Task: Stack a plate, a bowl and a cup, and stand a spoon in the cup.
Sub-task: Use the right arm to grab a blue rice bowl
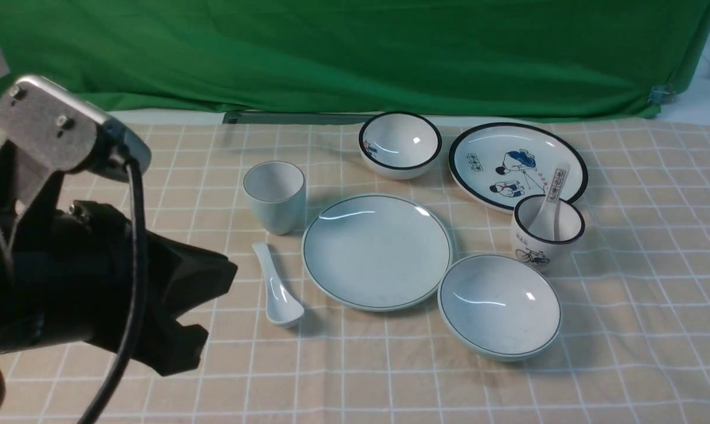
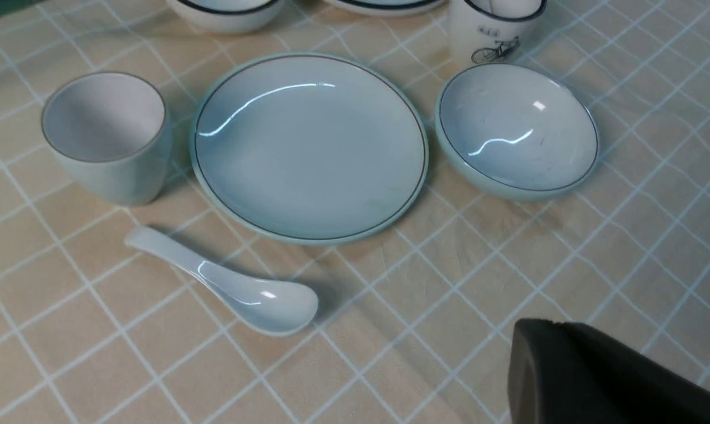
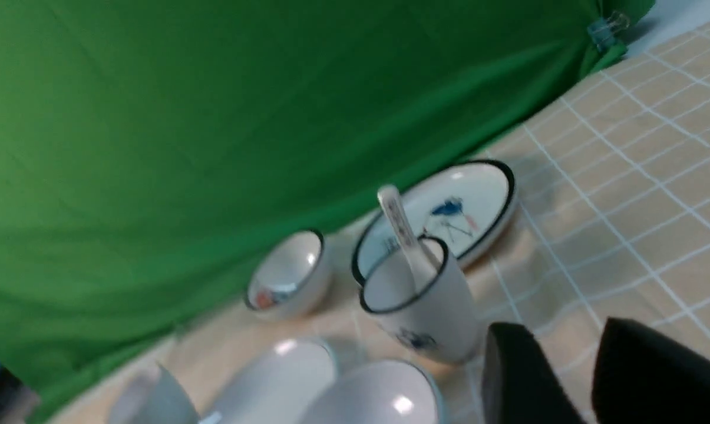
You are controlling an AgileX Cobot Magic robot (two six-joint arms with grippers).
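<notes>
Nothing is stacked yet. The plate (image 1: pixel 376 252) lies flat on the checked cloth (image 1: pixel 626 294) about the middle of the table. The bowl (image 1: pixel 499 306) sits upright just beside it, toward the near right; their rims come very close, and whether they touch I cannot tell. The cup (image 1: pixel 274 197) stands upright and empty on the plate's left, a little nearer the far edge. The spoon (image 1: pixel 277 288) lies on the cloth between the cup and the near edge, close to the plate's left rim, its scoop toward the near edge and its handle pointing back at the cup.

Nearer the far edge stands a second set, black-rimmed: a small deep bowl (image 1: pixel 399 144), a plate with cartoon figures (image 1: pixel 517 165), and in front of it a bicycle-print cup (image 1: pixel 547 232) with a printed spoon (image 1: pixel 552 203) leaning inside.

The left gripper (image 2: pixel 537 353) hangs above the near left corner, its claw pressed together and holding nothing. The right gripper (image 3: pixel 564 335) shows only in its own wrist view — claw spread, nothing between the fingers, well away from the bicycle-print cup.
</notes>
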